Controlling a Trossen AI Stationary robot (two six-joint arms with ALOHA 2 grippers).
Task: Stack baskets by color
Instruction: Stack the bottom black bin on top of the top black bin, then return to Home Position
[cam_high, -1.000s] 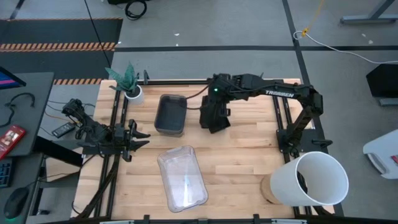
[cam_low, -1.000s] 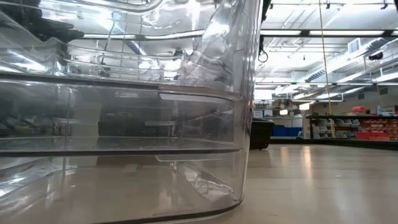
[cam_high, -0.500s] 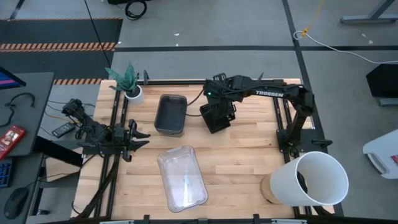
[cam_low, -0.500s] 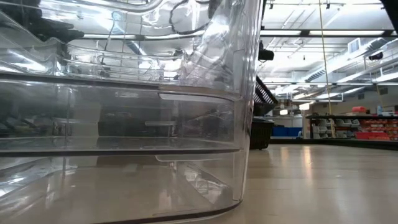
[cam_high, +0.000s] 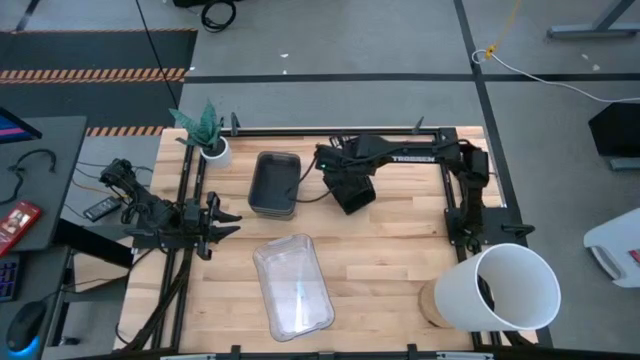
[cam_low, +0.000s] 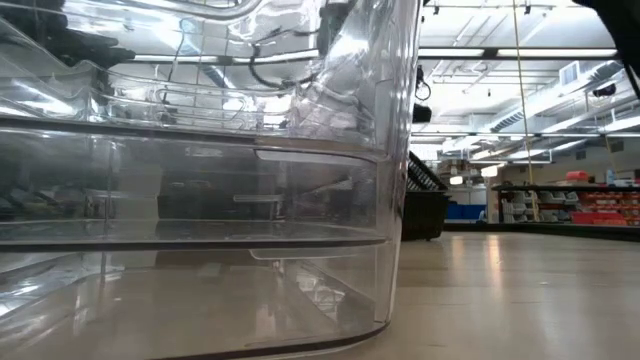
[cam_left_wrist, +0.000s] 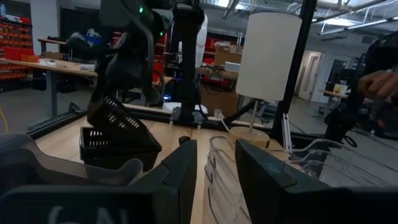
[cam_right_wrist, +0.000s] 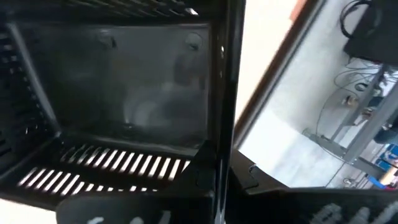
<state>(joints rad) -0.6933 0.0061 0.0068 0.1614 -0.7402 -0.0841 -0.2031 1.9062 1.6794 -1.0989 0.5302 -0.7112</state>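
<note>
Right hand grips black tray — above wooden table.

Both arms are dark, nearly black, built of slim jointed links; the right arm carries white block lettering along its long forearm link, and a small green light glows on the housing near its wrist. The left arm is a compact cluster of black links and brackets with thin black cables looping off its rear end. In the left wrist view its two fingers are broad, flat, matte dark-grey plates with squared tips, and pale embossed lettering shows on the casing beneath them.
</note>
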